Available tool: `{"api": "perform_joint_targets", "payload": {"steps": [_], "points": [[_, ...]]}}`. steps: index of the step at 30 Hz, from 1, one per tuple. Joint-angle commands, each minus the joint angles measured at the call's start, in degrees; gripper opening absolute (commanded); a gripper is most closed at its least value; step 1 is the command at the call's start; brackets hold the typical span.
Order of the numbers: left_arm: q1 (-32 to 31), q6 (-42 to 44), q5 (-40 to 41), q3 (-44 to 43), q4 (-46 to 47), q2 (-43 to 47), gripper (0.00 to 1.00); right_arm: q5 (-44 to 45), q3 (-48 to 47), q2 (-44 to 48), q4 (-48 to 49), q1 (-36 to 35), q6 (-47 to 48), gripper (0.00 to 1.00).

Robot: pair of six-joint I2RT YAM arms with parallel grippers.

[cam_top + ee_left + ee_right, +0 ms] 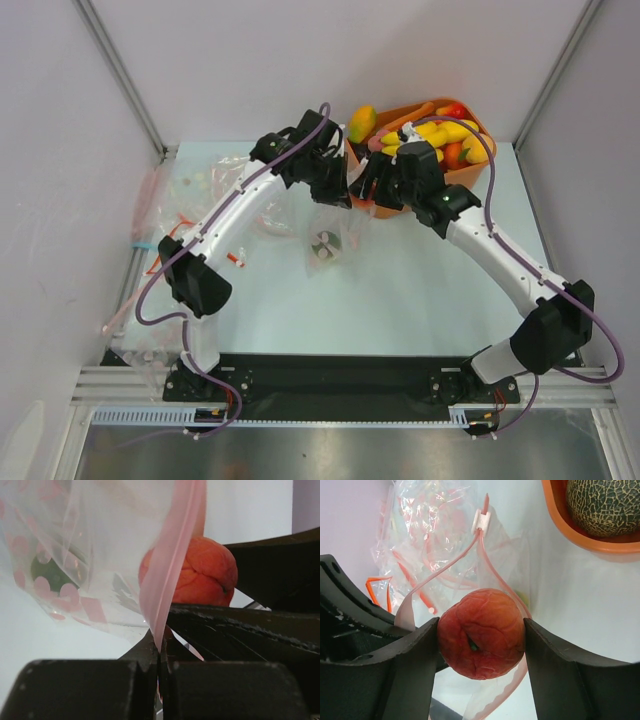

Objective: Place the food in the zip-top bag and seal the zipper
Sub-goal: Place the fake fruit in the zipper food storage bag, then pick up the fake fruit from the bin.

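Observation:
My left gripper (161,650) is shut on the pale pink zipper (172,555) strip of the zip-top bag (75,555), holding that edge up. In the top view the bag (325,235) hangs below the left gripper (335,190), with a round green food piece (322,245) inside. My right gripper (482,635) is shut on a pink-red peach (482,632), which sits over the bag's open mouth between the two zipper strips (492,575). The peach (200,572) shows just behind the held strip. More food (440,130) lies in the orange tub.
The orange tub (470,172) stands at the back right, close behind the right gripper (372,190), with a netted melon (605,505) inside. Other clear bags (190,190) lie crumpled at the left. White walls close in on both sides.

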State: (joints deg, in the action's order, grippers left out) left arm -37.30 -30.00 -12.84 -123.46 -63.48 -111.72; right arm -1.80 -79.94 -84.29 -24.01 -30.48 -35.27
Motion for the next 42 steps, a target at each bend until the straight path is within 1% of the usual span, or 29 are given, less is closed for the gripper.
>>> {"api": "perform_joint_targets", "payload": {"steps": [1, 4, 9, 10, 13, 15, 18, 21, 24, 25, 27, 29, 33, 35, 36, 39, 40, 42], "points": [[0.03, -0.41, -3.77, -0.38, 1.78, 4.23, 0.00, 1.80, -2.68, -0.35, -0.69, -0.37, 1.43, 0.66], [0.38, 0.03, -3.86, -0.29, 1.43, 4.32, 0.00, 1.80, -3.20, -0.87, -0.42, -0.37, 1.69, 0.68], [0.82, 0.47, -3.60, -0.29, 1.26, 4.50, 0.00, 1.80, -5.40, -3.07, -3.32, -1.95, 3.10, 0.72], [1.00, 0.55, -3.33, -0.29, 1.00, 4.58, 0.01, 1.80, -5.66, -3.25, -3.93, -2.30, 3.45, 0.74], [1.61, 1.08, -2.28, -0.03, 0.64, 5.28, 0.00, 1.72, -7.06, -3.77, -6.83, -2.66, 4.24, 0.92], [1.97, 1.34, -1.93, 0.06, 0.47, 5.81, 0.00, 1.80, -8.21, -3.86, -9.47, -2.74, 4.68, 0.95], [2.58, 1.70, -0.87, 0.15, -0.32, 6.25, 0.00, 4.43, -9.79, -3.16, -10.97, -2.66, 5.56, 1.00], [3.02, 2.31, 1.23, -0.03, -1.38, 6.34, 0.00, 4.35, -11.11, -2.02, -11.67, -2.74, 6.08, 1.00], [3.46, 2.93, 3.26, -0.12, -2.26, 6.86, 0.00, 3.83, -12.52, -0.70, -11.76, -2.31, 5.56, 0.96], [3.90, 3.28, 3.61, -0.20, -2.69, 7.04, 0.00, 3.48, -12.78, -0.26, -11.76, -1.61, 5.39, 0.91], [4.43, 3.72, 4.14, -0.03, -2.87, 7.48, 0.00, 2.60, -13.75, -0.35, -12.28, -0.55, 4.86, 0.85], [4.95, 4.24, 4.75, -0.11, -2.87, 8.27, 0.00, 2.42, -15.32, -1.48, -14.03, 0.50, 4.86, 0.83], [5.57, 4.95, 5.63, -0.20, -3.31, 9.24, 0.00, 3.12, -14.98, -2.28, -15.28, 0.60, 5.65, 0.83], [6.27, 6.00, 7.73, -0.29, -4.36, 9.94, 0.00, 3.91, -14.89, -2.46, -15.98, 1.12, 5.38, 0.83], [6.71, 6.35, 10.27, -0.29, -4.98, 10.29, 0.00, 4.00, -15.24, -2.72, -16.24, 1.65, 5.21, 0.83], [9.52, 7.23, 12.66, -0.20, -7.18, 11.96, 0.00, 3.39, -15.51, -2.81, -15.45, 5.06, 4.77, 0.82], [10.83, 7.50, 15.28, -0.03, -7.62, 12.49, 0.00, 3.12, -15.86, -2.81, -15.19, 6.04, 4.51, 0.82], [11.72, 7.85, 17.49, -0.11, -8.06, 14.33, 0.00, 2.77, -16.03, -3.07, -14.58, 8.93, 3.19, 0.83]]}}
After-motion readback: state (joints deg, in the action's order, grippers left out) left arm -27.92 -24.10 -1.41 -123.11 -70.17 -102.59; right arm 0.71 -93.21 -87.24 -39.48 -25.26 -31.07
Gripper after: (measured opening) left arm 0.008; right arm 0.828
